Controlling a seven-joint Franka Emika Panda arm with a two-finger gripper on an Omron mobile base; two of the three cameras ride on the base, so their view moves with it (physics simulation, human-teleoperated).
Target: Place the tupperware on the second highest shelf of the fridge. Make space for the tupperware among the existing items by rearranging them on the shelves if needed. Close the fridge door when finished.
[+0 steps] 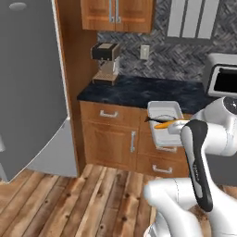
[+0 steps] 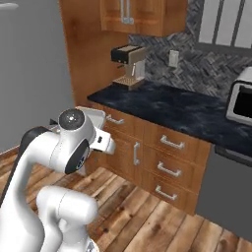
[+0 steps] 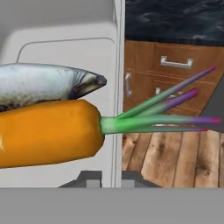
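To my left stands the fridge [image 1: 28, 83], a tall plain grey front with wood-brown panelling [image 1: 74, 69] down its side, and its door [image 1: 25, 92] looks open in the left base view. Ahead runs a dark speckled countertop [image 1: 139, 90] over wooden cabinets with silver drawer pulls [image 1: 109, 114], and a herringbone grey wall sits behind it. On the countertop near the panelling stands a coffee machine [image 1: 106, 62], and a silver toaster oven [image 1: 222, 76] sits at the far right end. A wooden wall cabinet [image 1: 118, 14] hangs above, and plank flooring [image 1: 69, 203] spreads below. My white arm [image 1: 203, 162] reaches forward at cabinet height, well apart from the fridge. At its end I carry the tupperware [image 1: 165, 121], a shallow pale open container, held in the air in front of the drawers and tipped so its inside faces the left base camera. My hand [image 3: 111, 180] is pressed together on the tupperware's thin side wall, which runs up between my two dark fingertips [image 3: 89, 179] in the hand view. Inside the tupperware lie a silvery fish [image 3: 43, 83] and an orange carrot [image 3: 48, 133], touching each other. The carrot's green and purple stalks [image 3: 166, 113] stick out past the container's wall.
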